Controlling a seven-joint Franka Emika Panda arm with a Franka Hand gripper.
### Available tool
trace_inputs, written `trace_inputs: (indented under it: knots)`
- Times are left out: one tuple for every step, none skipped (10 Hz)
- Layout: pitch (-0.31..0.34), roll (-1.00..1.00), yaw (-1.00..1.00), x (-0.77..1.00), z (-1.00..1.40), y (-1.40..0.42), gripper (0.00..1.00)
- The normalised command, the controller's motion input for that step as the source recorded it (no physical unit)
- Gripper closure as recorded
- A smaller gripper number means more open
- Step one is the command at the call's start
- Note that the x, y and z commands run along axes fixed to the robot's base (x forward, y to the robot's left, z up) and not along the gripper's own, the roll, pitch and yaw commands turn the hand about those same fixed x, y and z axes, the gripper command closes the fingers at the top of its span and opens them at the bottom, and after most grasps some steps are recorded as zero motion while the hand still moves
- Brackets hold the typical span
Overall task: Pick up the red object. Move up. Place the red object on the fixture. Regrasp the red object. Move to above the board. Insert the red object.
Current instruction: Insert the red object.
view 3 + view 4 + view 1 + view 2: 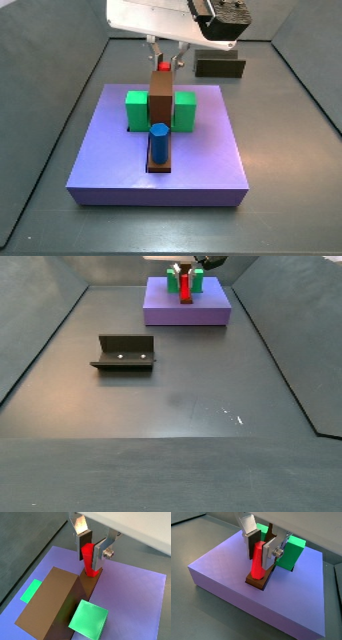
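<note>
As gripper point(260, 548) clamps 1 red object point(258, 562).

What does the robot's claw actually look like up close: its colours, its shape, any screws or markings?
Over the board, the gripper has two flat silver plate fingers with dark pads on their inner faces. One finger carries round silver screw heads on its side in a wrist view. The body above is white, with a black block mounted on it in a side view. No cables or markings show.

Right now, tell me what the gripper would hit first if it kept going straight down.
The gripper, shut on the red object, points down at the board. The peg's lower end already sits at the brown slot piece, so that would likely meet first.
</note>
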Motion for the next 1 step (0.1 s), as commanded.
trace_inputs:
  knots:
    - [0.0,0.0,0.0,0.0,0.0,0.0,1.0]
